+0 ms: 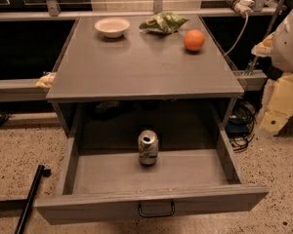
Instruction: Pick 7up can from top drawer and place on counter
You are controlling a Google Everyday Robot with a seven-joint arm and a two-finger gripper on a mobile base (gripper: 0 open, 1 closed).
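The 7up can (148, 147) stands upright in the middle of the open top drawer (112, 204), pull-tab top facing up, silvery with green markings. The drawer is pulled fully out, and its dark wire handle (156, 209) sits at the centre of the front panel. The counter (146, 67) is the flat grey cabinet top above it. My gripper (278, 104) is the cream-coloured part at the right edge of the view. It hangs below the white arm (289, 39), to the right of the cabinet and well apart from the can.
On the back of the counter sit a white bowl (112, 27), a crumpled green bag (163, 22) and an orange (194, 40). A black pole (29, 199) lies on the floor at left. Cables (241, 123) lie on the floor at the cabinet's right side.
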